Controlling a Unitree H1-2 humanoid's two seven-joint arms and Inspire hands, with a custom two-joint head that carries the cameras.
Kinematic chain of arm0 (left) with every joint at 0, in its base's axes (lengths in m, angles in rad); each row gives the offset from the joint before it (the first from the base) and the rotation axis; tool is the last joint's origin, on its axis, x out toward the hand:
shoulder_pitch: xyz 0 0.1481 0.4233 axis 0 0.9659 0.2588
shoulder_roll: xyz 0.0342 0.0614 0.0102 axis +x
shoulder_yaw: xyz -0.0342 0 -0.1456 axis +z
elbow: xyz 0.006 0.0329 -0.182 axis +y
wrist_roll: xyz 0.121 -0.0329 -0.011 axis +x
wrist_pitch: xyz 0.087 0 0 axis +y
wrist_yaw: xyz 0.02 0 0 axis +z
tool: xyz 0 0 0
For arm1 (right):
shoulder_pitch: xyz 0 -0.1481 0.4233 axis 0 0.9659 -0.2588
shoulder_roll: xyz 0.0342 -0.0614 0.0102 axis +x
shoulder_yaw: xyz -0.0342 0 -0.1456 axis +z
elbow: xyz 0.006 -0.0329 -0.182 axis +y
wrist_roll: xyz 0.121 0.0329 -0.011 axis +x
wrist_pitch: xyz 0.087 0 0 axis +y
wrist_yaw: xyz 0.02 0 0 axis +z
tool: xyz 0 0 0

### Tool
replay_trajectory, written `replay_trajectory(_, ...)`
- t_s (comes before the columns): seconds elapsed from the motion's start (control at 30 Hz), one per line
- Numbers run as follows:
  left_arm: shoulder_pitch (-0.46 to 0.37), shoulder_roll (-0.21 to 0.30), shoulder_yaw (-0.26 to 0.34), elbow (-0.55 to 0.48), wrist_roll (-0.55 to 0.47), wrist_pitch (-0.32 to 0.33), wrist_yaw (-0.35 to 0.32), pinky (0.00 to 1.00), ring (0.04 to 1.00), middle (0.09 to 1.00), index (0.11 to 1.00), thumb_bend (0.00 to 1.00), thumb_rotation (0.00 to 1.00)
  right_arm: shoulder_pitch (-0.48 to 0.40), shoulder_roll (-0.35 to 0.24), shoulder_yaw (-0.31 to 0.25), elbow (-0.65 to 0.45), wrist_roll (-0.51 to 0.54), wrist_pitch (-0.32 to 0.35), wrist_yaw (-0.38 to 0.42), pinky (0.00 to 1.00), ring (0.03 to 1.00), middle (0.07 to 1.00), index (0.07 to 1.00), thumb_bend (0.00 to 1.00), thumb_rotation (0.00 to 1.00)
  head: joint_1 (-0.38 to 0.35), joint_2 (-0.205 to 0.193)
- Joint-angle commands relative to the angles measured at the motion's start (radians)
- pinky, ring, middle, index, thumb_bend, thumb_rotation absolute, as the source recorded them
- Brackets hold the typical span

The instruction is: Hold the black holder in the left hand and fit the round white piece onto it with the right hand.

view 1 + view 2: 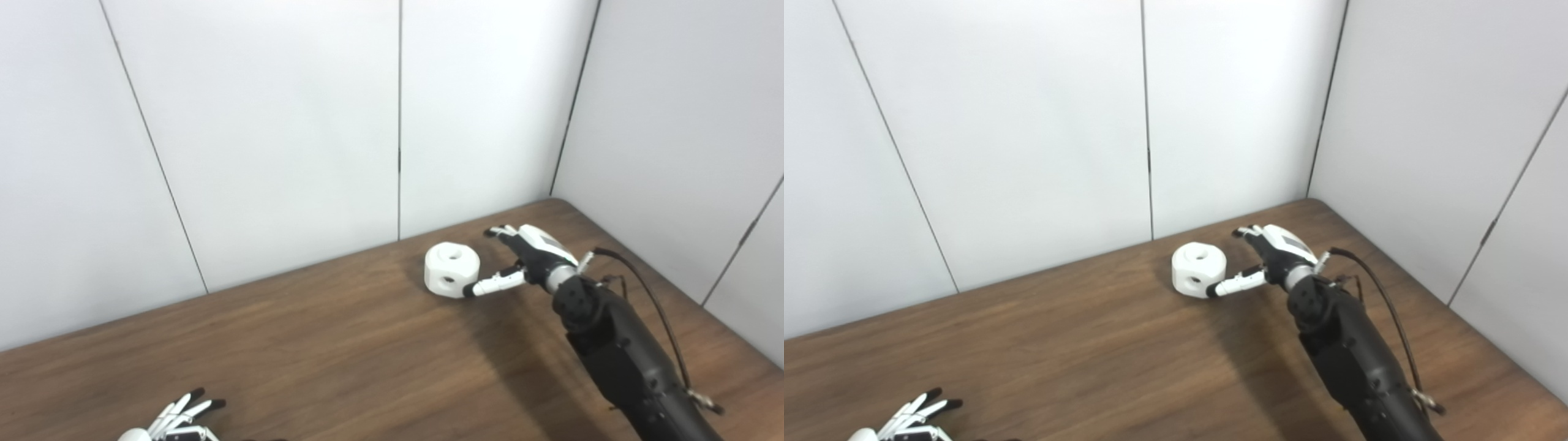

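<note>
The round white piece [452, 269], with a hole on top and holes in its sides, rests on the wooden table [343, 343] near the back wall. My right hand [525, 257] is just to its right, open, with the thumb reaching to the piece's lower right edge and the fingers spread behind it. Whether the thumb touches the piece I cannot tell. My left hand [177, 422] shows only partly at the bottom left edge, fingers spread, holding nothing visible. No black holder is in view.
White wall panels [398, 122] close off the back and right sides of the table. A black cable [649, 294] loops along the right forearm. The table's corner lies behind the right hand.
</note>
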Motion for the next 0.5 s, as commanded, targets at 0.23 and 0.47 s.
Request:
replay_trajectory(0.23,0.002,0.041,0.024,-0.001,0.012,0.023,-0.037,1.0,0.998,0.901,0.479,0.51,0.05,-0.092,-0.011,0.091,0.063,0.012,-0.014,-0.033,0.85,1.0,1.0,0.91,1.0,0.47,0.002,0.001)
replay_trajectory(0.47,0.011,0.04,0.036,-0.015,0.02,0.025,-0.049,1.0,1.0,0.904,0.479,0.51,0.04,-0.119,-0.004,0.16,0.117,0.013,-0.027,-0.066,0.91,1.0,1.0,0.907,1.0,0.48,0.007,-0.003)
